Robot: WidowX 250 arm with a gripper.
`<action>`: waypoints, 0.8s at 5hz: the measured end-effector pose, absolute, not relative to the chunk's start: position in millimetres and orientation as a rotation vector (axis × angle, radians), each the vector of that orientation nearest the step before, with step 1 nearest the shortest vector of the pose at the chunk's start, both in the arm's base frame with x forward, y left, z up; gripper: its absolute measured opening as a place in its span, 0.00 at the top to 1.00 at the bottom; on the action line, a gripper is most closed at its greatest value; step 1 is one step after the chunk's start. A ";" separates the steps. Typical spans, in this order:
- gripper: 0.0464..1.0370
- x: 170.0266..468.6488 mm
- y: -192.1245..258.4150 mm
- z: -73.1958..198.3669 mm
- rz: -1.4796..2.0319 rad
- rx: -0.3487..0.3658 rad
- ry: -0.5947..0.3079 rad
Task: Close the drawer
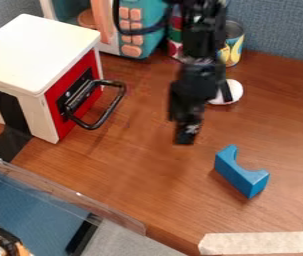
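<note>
From my feed, the drawer's red front [57,94] sits in the white cabinet [37,55] at left, looking nearly flush. My end effector [186,135] hangs over the counter [147,165], well apart from the black handle [112,108]; I can't tell whether its fingers are apart or together. I'd line up with the handle's middle, then press squarely and gently toward the cabinet so nothing skews.

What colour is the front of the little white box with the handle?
The front is red, seen best in the camera view.
</note>
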State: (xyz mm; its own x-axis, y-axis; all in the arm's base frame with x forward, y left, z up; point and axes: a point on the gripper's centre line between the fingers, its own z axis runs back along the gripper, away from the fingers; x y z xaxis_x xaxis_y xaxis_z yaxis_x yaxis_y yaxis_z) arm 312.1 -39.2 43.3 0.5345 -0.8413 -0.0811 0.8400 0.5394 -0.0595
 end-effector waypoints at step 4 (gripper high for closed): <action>0.04 297.5 -43.4 108.9 -0.362 0.258 -0.193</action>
State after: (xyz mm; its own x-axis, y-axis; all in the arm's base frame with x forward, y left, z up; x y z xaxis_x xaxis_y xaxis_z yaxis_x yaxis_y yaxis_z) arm 297.5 -43.4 108.9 0.9177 -0.3721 0.1393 0.3233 0.9031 0.2826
